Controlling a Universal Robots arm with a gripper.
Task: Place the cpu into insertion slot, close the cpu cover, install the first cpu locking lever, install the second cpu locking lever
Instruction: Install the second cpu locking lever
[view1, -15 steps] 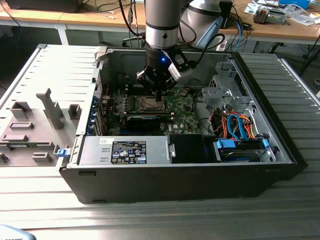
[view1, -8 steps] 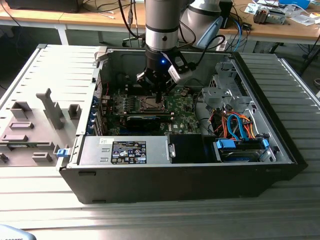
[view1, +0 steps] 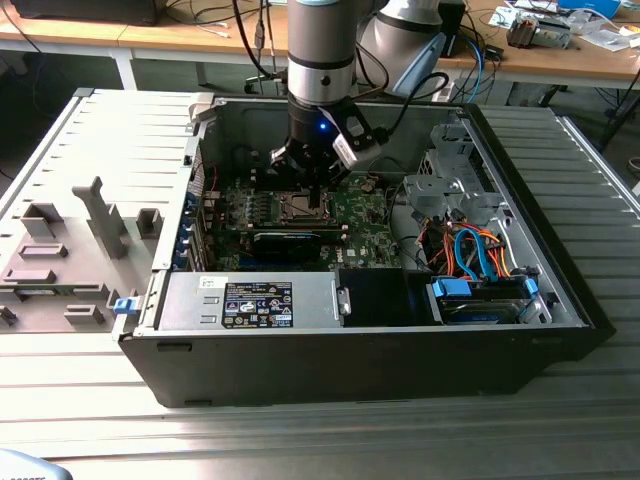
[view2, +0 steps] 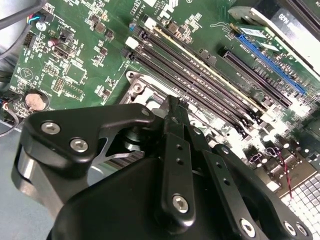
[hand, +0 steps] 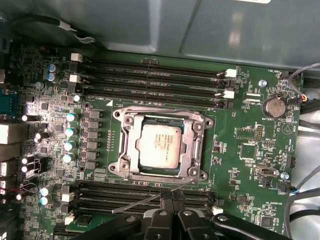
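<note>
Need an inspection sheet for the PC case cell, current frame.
Surface: ribbed metal table, open PC case on it.
Job's things: cpu seated in insertion slot; cpu cover down around it; thin locking lever lies beside the socket.
Clutter: grey side panel.
Hand: hand hovers by the lever.
Cables: orange and blue bundle.
Surroundings: wooden benches.

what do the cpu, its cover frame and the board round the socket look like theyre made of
The cpu: a pale silvery-grey top with a dull sheen, most likely metal with a matte finish. The cpu cover: a brighter silvery frame that catches the light, apparently bare stamped metal. The circuit board: glossy green, with small parts soldered on, probably a coated laminate.
</note>
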